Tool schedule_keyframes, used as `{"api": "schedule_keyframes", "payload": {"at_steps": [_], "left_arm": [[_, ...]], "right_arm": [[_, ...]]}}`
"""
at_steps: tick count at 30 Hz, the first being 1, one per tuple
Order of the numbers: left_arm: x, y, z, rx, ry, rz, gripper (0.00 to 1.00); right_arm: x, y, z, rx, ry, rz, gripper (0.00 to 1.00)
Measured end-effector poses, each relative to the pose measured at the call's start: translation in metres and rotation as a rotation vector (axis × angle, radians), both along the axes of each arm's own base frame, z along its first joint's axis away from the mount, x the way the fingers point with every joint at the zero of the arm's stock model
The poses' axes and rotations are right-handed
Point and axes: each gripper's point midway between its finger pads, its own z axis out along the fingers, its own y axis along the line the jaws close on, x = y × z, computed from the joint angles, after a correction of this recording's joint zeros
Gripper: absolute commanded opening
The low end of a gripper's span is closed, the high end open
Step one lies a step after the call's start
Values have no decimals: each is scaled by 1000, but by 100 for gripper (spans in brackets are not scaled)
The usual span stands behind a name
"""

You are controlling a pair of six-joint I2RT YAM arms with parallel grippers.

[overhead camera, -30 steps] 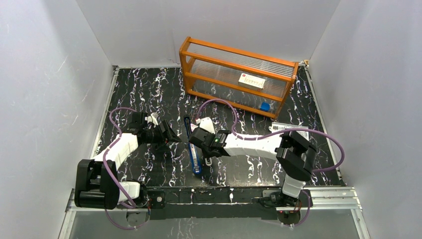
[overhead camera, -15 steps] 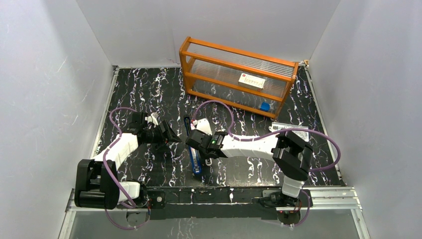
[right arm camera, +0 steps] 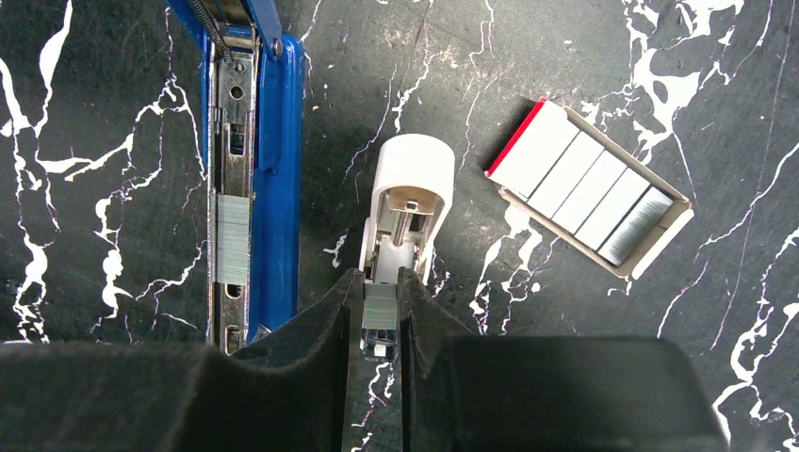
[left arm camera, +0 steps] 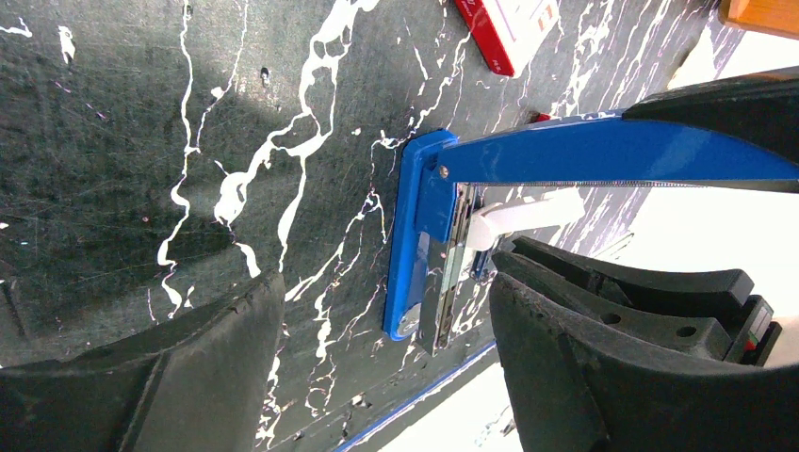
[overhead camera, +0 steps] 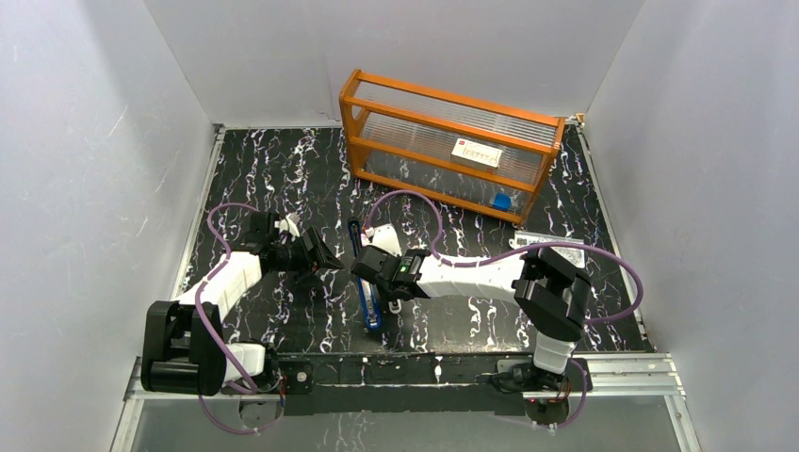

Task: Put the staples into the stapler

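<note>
Stapler [right arm camera: 278,179] lies open on the black marbled table [overhead camera: 283,169], near the table's front middle between the two arms; blue base flat, metal channel facing up, lid swung up and back on its hinge. One grey staple strip [right arm camera: 229,240] already sits in the channel, about halfway along it. Right gripper [right arm camera: 380,287] hangs just to the right of the stapler, jaws pinched together on the staples [right arm camera: 380,309], a small ribbed silvery block; the block is level with the stapler's near end and not over the channel. It touches, or nearly touches, the open end of a white rounded object [right arm camera: 407,202] that lies parallel to the stapler, just beside it. Beyond that object, farther from the stapler, a staple box [right arm camera: 589,193] with a red edge lies open, several strips packed side by side in it. Left gripper [overhead camera: 325,259] sits on the stapler's opposite side, jaws spread wide. In the left wrist view the front end of the stapler shows between its fingers [left arm camera: 188,377]; contact cannot be confirmed. An orange rack [overhead camera: 443,141] with clear panels stands well behind the stapler, toward the back wall. Against one second ago: right wrist has shifted slightly toward the stapler. Against half a second ago: no visible change in either arm. Stapler, white object and rack are in the same places throughout, and the left arm's pose is unchanged.
</note>
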Motion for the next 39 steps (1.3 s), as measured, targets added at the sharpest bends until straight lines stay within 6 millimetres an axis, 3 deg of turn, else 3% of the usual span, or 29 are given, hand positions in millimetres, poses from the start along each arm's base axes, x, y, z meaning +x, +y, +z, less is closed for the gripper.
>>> {"api": "schedule_keyframes", "payload": {"at_steps": [39], "left_arm": [[0,0,0,0,0,0,76]], "right_arm": [[1,-2,-2,4,0,-45,27]]}}
